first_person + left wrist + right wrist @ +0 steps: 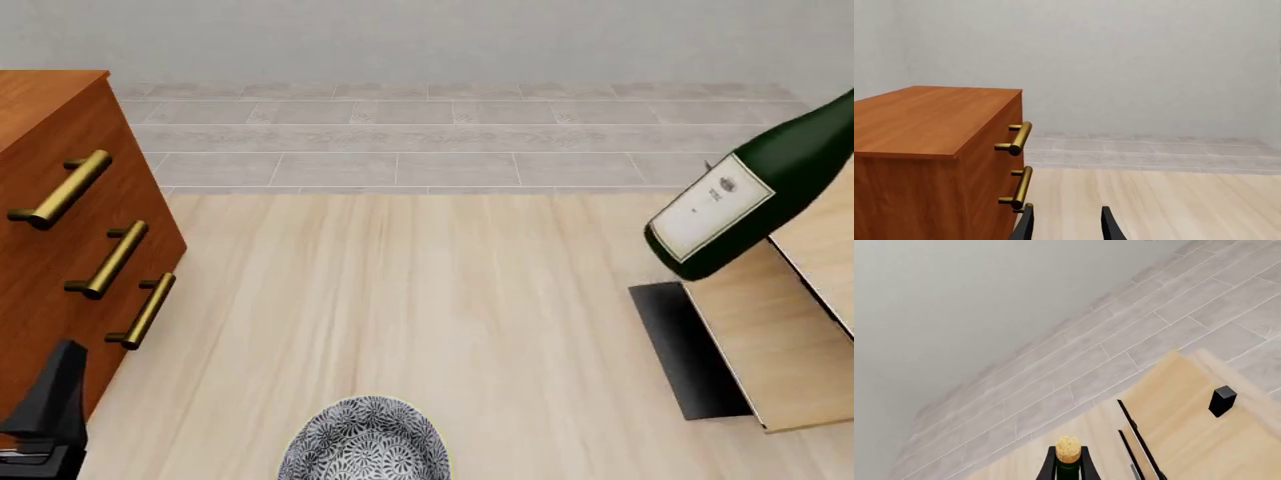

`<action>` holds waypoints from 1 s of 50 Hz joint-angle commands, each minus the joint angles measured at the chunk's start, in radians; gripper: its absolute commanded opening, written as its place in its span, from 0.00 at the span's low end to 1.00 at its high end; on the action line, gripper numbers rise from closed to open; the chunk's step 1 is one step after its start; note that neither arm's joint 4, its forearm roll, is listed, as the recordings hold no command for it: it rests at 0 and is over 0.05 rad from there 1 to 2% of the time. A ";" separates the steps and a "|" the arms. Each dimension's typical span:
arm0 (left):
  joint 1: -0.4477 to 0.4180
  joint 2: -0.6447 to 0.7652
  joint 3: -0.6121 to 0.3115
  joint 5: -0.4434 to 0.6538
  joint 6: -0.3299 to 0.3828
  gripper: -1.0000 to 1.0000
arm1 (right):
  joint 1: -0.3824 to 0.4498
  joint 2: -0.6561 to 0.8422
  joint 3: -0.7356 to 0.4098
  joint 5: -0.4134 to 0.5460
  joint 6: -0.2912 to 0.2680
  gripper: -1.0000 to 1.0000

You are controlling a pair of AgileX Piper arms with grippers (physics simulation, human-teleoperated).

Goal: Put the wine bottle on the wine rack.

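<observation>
Two black left fingers [1107, 226] stand spread near the drawer cabinet [54, 240] at nine o'clock, while at three o'clock right fingers [1089, 466] pinch the tilted wine bottle [747, 195] above the wine rack [781, 345].

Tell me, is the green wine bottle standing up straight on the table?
No, in the front view the wine bottle is tilted on its side above the wooden wine rack, not standing on the table.

Reddish-brown cabinet [54, 220] at table's left, 3 brass handles [110, 260]; patterned bowl [363, 442] near front edge.
</observation>
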 commanded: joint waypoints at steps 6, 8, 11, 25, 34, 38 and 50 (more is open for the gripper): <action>-0.011 0.000 -0.015 0.011 -0.004 1.00 | -0.123 -0.014 -0.053 0.067 0.043 0.00; -0.011 0.000 -0.013 0.010 -0.005 1.00 | -0.136 -0.014 -0.066 0.079 0.046 0.00; -0.012 0.000 -0.010 0.009 -0.003 1.00 | -0.170 -0.009 -0.080 0.087 0.046 0.00; -0.017 0.000 0.005 -0.004 -0.005 1.00 | -0.279 -0.002 -0.093 0.090 0.061 0.00; -0.019 0.000 0.018 -0.014 -0.003 1.00 | -0.339 -0.002 -0.088 0.089 0.065 0.00; -0.020 0.000 0.014 -0.010 -0.001 1.00 | -0.363 -0.008 -0.078 0.085 0.072 0.00; -0.021 0.000 0.014 -0.010 0.001 1.00 | -0.417 -0.025 -0.056 0.085 0.078 0.00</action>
